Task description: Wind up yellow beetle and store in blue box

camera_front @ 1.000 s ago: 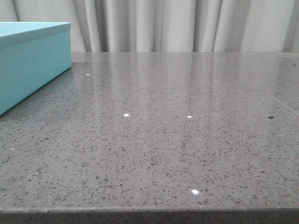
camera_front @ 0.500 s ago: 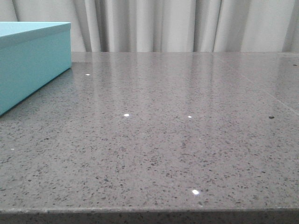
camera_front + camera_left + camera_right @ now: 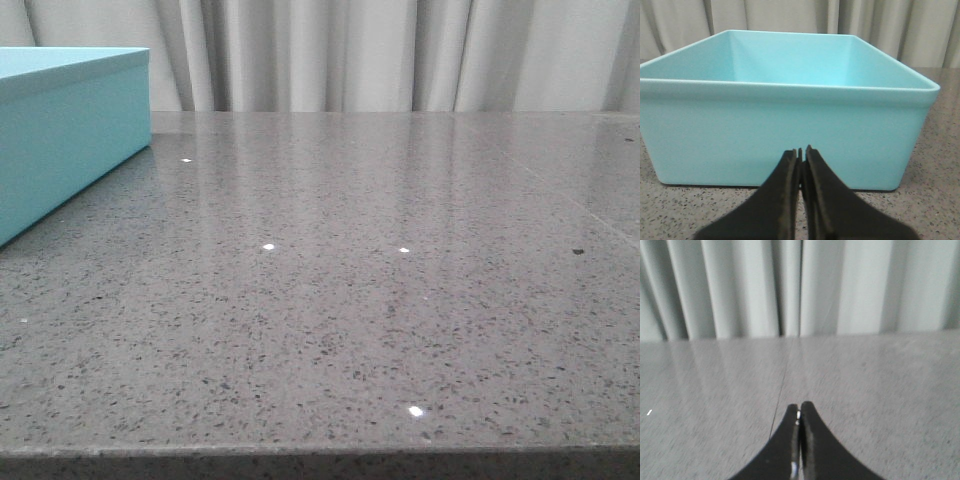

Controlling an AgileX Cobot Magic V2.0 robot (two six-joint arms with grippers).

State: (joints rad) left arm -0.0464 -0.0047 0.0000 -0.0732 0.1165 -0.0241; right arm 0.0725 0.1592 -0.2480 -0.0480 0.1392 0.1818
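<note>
Fingers (image 3: pixel 801 152) together, facing blue box (image 3: pixel 790 125)

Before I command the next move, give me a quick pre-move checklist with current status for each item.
1. Yellow beetle located: not ok, it shows in none of the three views.
2. Blue box open at the top: ok; its floor is hidden, so contents cannot tell.
3. Left pincer free: ok, shut with nothing between the fingers, facing the box's near wall.
4. Right pincer free: ok, shut on nothing, over the bare grey table.
5. Box placement: ok, resting flat on the table at the robot's left.
</note>
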